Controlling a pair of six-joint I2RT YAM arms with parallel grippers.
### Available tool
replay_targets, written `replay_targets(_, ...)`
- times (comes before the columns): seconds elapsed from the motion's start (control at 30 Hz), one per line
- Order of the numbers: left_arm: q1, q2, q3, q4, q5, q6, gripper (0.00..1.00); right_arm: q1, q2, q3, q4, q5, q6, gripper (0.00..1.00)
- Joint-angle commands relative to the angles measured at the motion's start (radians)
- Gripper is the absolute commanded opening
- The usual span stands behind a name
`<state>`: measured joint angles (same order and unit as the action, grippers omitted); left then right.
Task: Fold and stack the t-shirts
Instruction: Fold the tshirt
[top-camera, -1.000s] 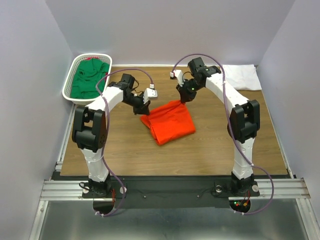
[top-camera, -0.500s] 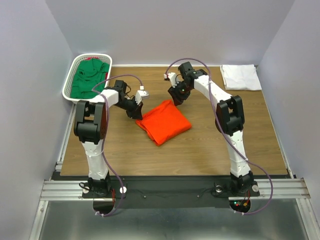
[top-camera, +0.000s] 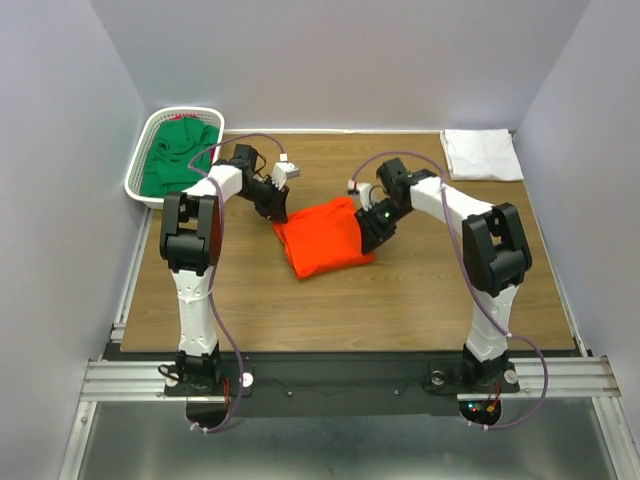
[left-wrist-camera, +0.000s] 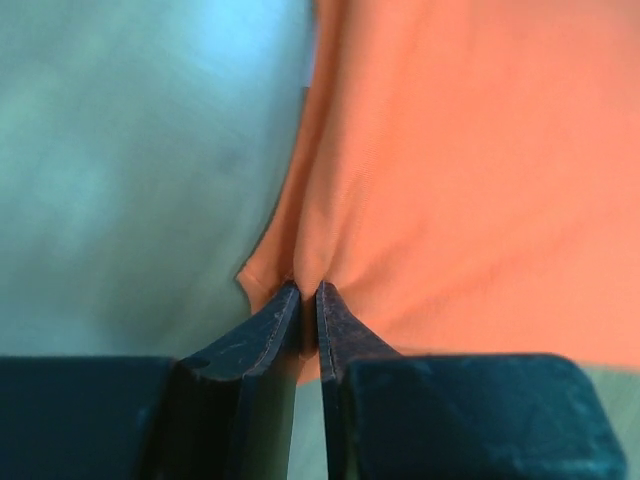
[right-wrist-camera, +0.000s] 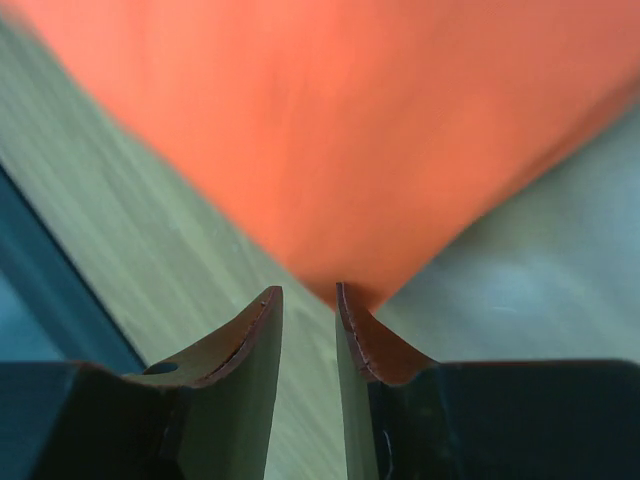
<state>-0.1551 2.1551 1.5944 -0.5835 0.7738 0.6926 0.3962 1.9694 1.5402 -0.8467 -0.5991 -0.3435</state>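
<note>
On table (top-camera: 430, 290), pinched orange-red t-shirt (top-camera: 325, 240) edge in left gripper (left-wrist-camera: 308, 292), with right gripper (right-wrist-camera: 308, 292) parted, empty alongside, probably to square the fold.

Table (top-camera: 420, 290): orange shirt (top-camera: 325, 237), white shirt (top-camera: 482, 154), basket (top-camera: 137, 165)

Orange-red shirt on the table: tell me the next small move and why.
Probably ease the right gripper forward a little and close it on the nearest corner of the orange-red t-shirt. Its jaws stand open, with that corner just beyond the tips and only bare table between them, while the left gripper pinches the shirt's left edge. A second hold would likely be needed before folding further.
</note>
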Motion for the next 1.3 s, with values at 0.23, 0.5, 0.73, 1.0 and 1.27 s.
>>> replay_targets(0.23, 0.032, -0.251, -0.009, 0.06, 0.125, -0.036, 0.61, 0.0, -0.076, 0.036, 0.037, -0.217, 0.08, 0.39)
replay_targets(0.5, -0.02, -0.379, -0.326, 0.534, 0.289, -0.516, 0.52, -0.023, 0.115, 0.314, 0.239, -0.231, 0.311, 0.37)
replay_targets(0.73, 0.012, -0.201, -0.295, 0.637, 0.19, -0.66, 0.43, -0.042, 0.423, 0.543, 0.284, -0.229, 0.434, 0.31)
replay_targets(1.0, 0.1, 0.015, -0.153, 0.587, 0.219, -0.714, 0.39, -0.095, 0.553, 0.624, 0.35, -0.122, 0.494, 0.27)
replay_targets(1.27, 0.082, -0.341, -0.342, 0.453, 0.333, -0.554, 0.44, -0.086, 0.235, 0.407, 0.402, -0.321, 0.633, 0.42)
